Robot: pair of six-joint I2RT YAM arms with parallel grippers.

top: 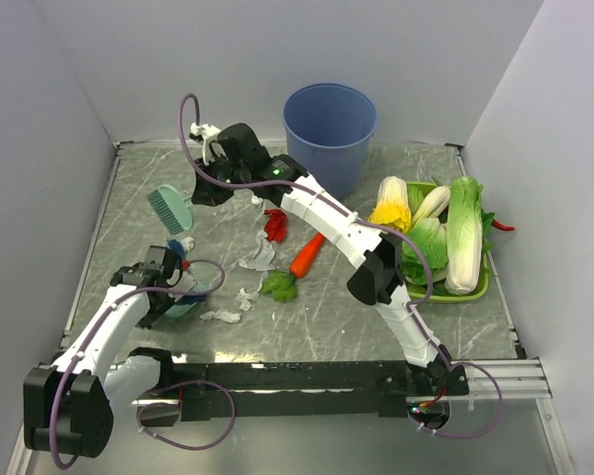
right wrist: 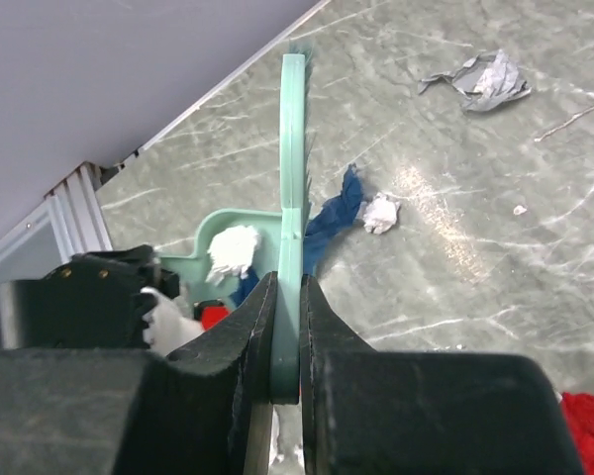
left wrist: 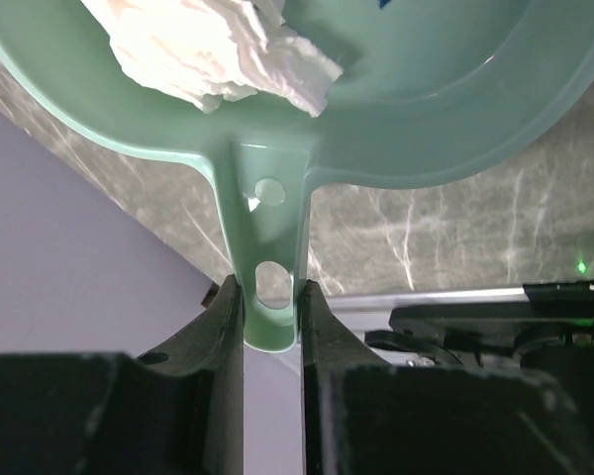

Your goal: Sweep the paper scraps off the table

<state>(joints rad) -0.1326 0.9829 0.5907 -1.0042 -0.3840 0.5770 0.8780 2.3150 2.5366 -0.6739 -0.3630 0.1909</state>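
Note:
My left gripper (left wrist: 269, 297) is shut on the handle of the teal dustpan (left wrist: 426, 129), low at the table's (top: 376, 317) left side (top: 185, 305). A white paper scrap (left wrist: 218, 49) lies in the pan. My right gripper (right wrist: 288, 297) is shut on the teal brush (right wrist: 292, 148), held above the table's left part with its head (top: 168, 208) just beyond the pan. A dark blue scrap (right wrist: 332, 213) and a white one (right wrist: 380, 212) lie beside the brush. More scraps lie mid-table: red (top: 274, 225), grey-white (top: 259, 257), white (top: 221, 317).
An orange carrot (top: 305, 255) with green leaves (top: 279, 287) lies among the scraps. A blue bucket (top: 329, 124) stands at the back. A green tray of vegetables (top: 416, 190) sits at the right. Grey walls close the left, back and right sides.

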